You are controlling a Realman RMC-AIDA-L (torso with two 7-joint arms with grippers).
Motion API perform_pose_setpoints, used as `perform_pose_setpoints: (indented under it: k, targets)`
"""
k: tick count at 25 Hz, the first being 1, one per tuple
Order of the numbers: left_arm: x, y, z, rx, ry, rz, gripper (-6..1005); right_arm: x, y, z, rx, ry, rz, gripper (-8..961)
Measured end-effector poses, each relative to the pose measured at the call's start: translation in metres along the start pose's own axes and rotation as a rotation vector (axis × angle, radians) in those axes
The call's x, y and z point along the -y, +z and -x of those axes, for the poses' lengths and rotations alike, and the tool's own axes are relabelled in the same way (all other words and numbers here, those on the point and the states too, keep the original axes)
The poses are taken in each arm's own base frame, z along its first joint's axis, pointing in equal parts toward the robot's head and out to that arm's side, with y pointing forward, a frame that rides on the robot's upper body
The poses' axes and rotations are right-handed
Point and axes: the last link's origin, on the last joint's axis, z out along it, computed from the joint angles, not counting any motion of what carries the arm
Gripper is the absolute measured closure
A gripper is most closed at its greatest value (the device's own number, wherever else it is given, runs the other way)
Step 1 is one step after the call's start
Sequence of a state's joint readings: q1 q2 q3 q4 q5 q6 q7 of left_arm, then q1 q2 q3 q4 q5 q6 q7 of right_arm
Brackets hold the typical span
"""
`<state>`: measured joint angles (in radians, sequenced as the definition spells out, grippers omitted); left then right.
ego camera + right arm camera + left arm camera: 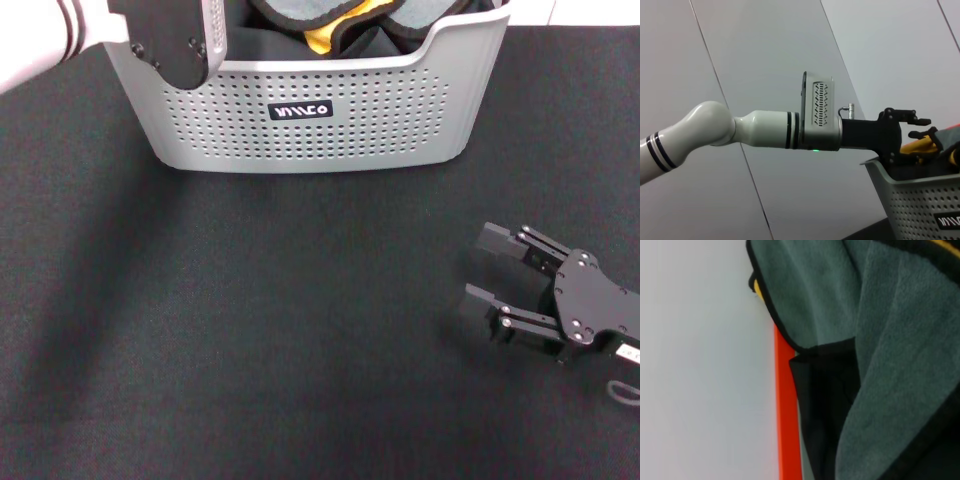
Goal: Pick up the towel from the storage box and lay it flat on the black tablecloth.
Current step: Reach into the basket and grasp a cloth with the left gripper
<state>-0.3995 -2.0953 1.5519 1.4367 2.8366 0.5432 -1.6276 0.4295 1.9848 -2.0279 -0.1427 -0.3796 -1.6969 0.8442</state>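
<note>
Reaching is the step in hand: my left hand (912, 127) is hovering over the near left corner of the storage box (330, 125), just above its rim, and the side view is showing its fingers parted with nothing between them. The towel (330, 25) is lying bunched inside the box, grey side mostly up, with yellow folds and black trim poking out; my left wrist camera is looking at a slant on that grey fleece beside a darker fold. None of it is lifted yet, so I am judging the task as barely begun. My right hand (500, 285) is hovering open and empty above the black tablecloth (250, 340), well apart from the box. Next I am needing to lower the left hand into the box and close on a fold of towel, ideally near an edge so it unfurls when raised.
</note>
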Motion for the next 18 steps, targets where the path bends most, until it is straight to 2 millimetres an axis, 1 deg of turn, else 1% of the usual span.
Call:
perform_pose_setpoints:
  k: [10, 18]
  targets:
    - [0.002, 0.012, -0.012, -0.029, 0.02, -0.054, 330, -0.003, -0.002, -0.001, 0.008, 0.006, 0.0, 121]
    - [0.005, 0.009, -0.023, -0.057, 0.013, -0.072, 332, -0.004, -0.005, -0.003, 0.008, 0.001, -0.008, 124]
